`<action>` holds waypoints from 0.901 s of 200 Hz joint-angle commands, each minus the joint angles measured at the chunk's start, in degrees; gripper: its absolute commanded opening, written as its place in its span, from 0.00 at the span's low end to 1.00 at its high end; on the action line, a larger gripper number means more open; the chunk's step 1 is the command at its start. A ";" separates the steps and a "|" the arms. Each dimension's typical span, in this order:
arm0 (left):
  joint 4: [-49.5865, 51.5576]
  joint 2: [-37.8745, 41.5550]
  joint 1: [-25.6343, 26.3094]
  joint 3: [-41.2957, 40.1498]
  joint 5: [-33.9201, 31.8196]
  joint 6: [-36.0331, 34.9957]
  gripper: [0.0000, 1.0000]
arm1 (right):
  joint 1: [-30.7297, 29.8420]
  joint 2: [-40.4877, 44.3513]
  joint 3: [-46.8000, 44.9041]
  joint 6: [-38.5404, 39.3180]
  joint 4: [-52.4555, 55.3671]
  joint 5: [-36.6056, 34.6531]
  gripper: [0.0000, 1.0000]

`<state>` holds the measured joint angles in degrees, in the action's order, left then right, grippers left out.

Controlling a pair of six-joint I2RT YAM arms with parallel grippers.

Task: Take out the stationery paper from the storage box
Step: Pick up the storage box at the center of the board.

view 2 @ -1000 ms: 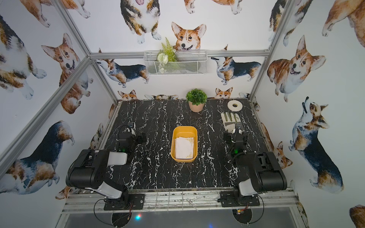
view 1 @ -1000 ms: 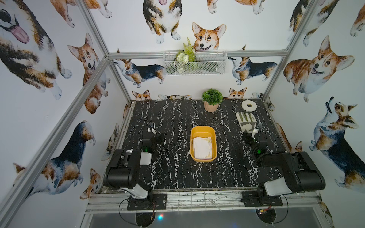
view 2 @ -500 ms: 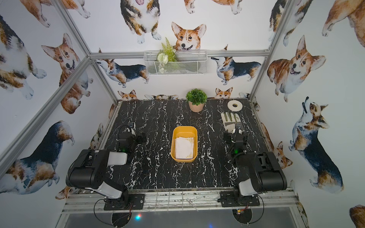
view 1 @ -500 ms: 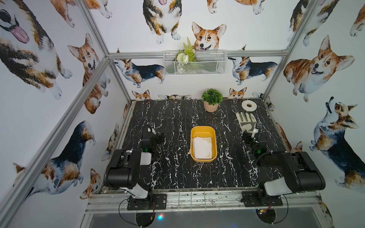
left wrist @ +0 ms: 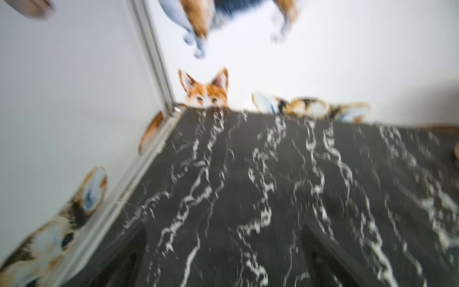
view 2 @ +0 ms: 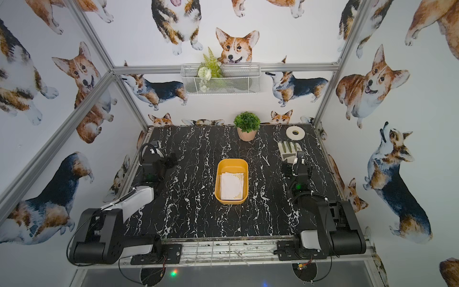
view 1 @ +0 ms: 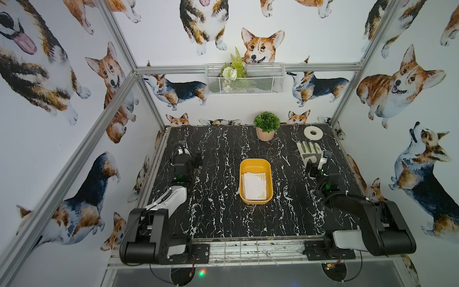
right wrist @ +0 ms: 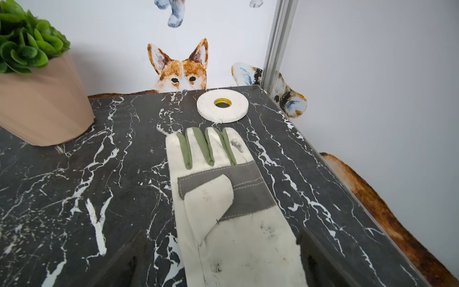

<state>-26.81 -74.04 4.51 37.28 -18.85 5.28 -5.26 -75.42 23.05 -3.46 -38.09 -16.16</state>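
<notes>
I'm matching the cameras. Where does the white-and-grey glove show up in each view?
In a top view: glove, back right.
In a top view: glove, back right.
Left wrist: not in it.
Right wrist: glove, centre.
Shared landmark: tape roll beyond its fingertips.

Slight forward-and-up shift of the left tool (view 1: 186, 155), its wrist view smeared with motion blur.

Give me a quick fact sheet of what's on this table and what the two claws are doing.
Storage box: yellow tub, mid-table
Stationery paper: white sheets, gold corners, inside the box
Left gripper: open, empty, over bare table
Right gripper: open, empty, by the glove
Far side: tape roll, potted plant
</notes>
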 commanded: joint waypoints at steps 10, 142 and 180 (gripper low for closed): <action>25.79 6.01 -0.21 9.63 -7.71 10.29 1.00 | -0.25 3.48 11.51 -6.69 29.60 4.24 1.00; 26.45 30.31 -4.75 13.29 15.47 9.16 0.92 | 2.86 41.42 29.68 -17.81 53.04 17.93 0.89; 42.84 24.39 -4.39 21.66 24.89 9.98 0.77 | 2.18 28.09 38.67 -17.09 71.03 28.71 0.92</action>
<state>5.43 -46.35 -0.08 54.85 -2.46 14.55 -2.52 -41.85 58.78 -21.04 17.80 3.84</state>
